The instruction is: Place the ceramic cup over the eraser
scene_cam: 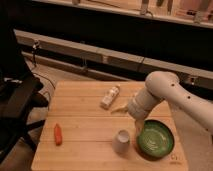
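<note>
The white ceramic cup (121, 141) stands on the wooden table (85, 120) near the front edge, just left of a green bowl. No eraser shows anywhere in the view. My gripper (136, 125) hangs from the white arm that reaches in from the right. It is just above and to the right of the cup, between the cup and the bowl. It does not touch the cup.
A green bowl (155, 138) sits at the front right of the table. A white bottle (110, 96) lies near the middle back, with one of my gripper's fingers beside it. An orange carrot (58, 134) lies at the front left. A dark chair (15, 100) stands to the left.
</note>
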Controlling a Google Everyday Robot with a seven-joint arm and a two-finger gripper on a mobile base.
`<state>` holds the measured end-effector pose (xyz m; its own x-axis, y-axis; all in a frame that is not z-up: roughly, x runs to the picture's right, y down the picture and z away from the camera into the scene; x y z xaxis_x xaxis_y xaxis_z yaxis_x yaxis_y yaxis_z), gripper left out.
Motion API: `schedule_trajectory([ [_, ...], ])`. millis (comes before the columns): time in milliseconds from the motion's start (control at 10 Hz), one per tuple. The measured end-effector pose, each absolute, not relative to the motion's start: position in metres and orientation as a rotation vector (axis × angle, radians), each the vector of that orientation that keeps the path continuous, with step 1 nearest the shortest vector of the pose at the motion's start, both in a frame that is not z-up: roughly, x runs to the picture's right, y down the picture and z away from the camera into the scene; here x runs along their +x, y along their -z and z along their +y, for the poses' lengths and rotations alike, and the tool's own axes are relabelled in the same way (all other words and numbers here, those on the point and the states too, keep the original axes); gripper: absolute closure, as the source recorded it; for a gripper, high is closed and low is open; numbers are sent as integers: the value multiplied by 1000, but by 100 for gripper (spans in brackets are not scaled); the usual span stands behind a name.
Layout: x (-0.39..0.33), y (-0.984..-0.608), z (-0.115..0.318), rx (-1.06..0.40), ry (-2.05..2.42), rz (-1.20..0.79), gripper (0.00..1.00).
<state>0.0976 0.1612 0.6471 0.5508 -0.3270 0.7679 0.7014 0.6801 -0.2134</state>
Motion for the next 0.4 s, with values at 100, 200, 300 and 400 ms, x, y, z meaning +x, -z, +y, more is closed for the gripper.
schedule_trajectory([
  [100, 98, -647, 156, -534, 644, -766, 20],
  [200, 99, -646, 152, -528, 644, -765, 20],
  [300, 99, -642, 150, -531, 645, -767, 20],
  [400, 99, -644, 152, -535, 645, -768, 20],
])
